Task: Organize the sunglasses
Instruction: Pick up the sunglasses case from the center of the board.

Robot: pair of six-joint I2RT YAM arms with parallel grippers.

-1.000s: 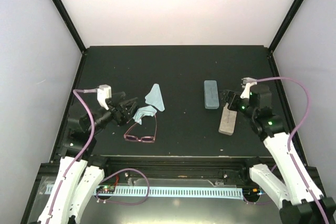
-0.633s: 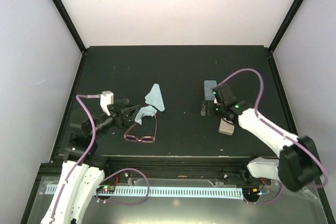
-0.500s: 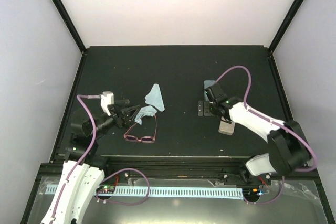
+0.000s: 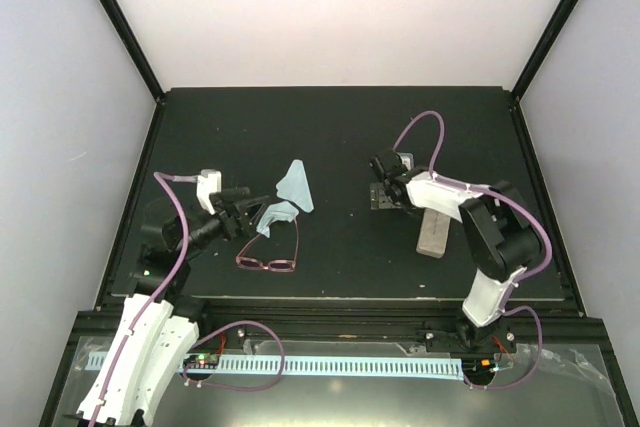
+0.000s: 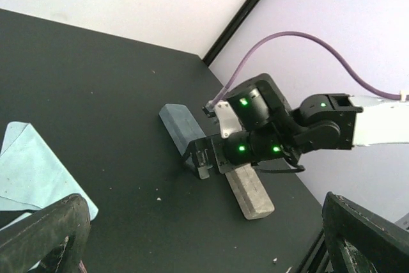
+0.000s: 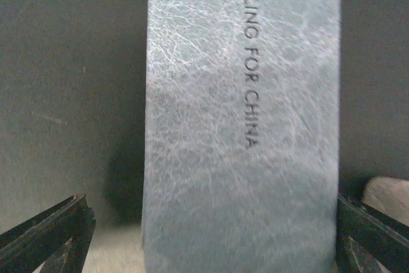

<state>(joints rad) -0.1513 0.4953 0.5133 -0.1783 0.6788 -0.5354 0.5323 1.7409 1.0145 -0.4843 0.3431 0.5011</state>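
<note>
The right gripper [image 4: 381,196] had been swung left over the blue-grey case [image 6: 243,126], jaws spread wide; the left gripper [image 4: 248,207] was held open too.

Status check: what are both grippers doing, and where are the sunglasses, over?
Both open: left gripper by the blue cloth, right gripper over the blue-grey case. Pink sunglasses flat on table, unheld. Black pair not seen.

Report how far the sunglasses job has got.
Done: nothing visibly; the pink-maroon sunglasses lie unfolded on the table, outside any case. In hand: the open right gripper straddles the blue-grey case, gripping nothing; the open left gripper hovers by a light blue cloth. Left: open a case, fold the sunglasses, stow them.
</note>
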